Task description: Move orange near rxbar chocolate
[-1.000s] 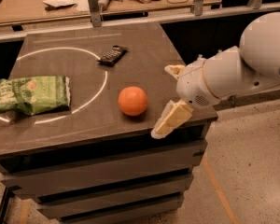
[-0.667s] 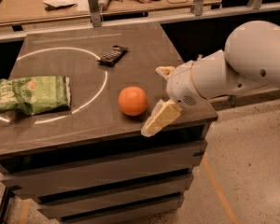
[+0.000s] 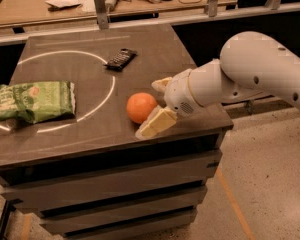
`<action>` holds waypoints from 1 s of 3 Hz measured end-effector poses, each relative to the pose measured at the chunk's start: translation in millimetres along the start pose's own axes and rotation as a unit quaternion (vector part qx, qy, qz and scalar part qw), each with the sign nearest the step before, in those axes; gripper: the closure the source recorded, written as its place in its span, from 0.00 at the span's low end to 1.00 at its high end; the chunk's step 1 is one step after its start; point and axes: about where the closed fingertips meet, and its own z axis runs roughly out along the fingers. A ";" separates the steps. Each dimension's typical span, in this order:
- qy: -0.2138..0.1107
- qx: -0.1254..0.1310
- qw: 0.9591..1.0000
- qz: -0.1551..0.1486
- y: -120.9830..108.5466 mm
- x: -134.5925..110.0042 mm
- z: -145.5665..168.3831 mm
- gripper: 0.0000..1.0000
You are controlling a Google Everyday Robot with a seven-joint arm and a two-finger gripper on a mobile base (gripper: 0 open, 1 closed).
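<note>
Grasping: white hand (image 3: 149, 109), fingers (image 3: 159, 122) apart, flanks the round bright orange fruit (image 3: 139, 107); centre before closing.
Placing: lower softly beside the flat dark-wrapped rxbar chocolate (image 3: 121, 59), lest it roll.

The white arm (image 3: 260, 69) stretched in from the right, its thick forearm sloping down and leftward to the wrist. The tool (image 3: 149, 109) hung low over the front right part of the table (image 3: 155, 54), its 2 cream fingers (image 3: 159, 122) spread apart (1 nearer the front edge, 1 farther back).

One camera, seemingly high, looks down on table (image 3: 155, 49); jaws mid-frame.
</note>
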 end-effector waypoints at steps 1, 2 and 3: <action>0.004 -0.016 0.999 0.028 -2.3 1.4 10.8 0.42; 0.008 -0.035 0.998 0.051 -3.6 2.6 16.0 0.64; 0.021 -0.049 0.996 0.070 -7.6 4.1 15.2 0.88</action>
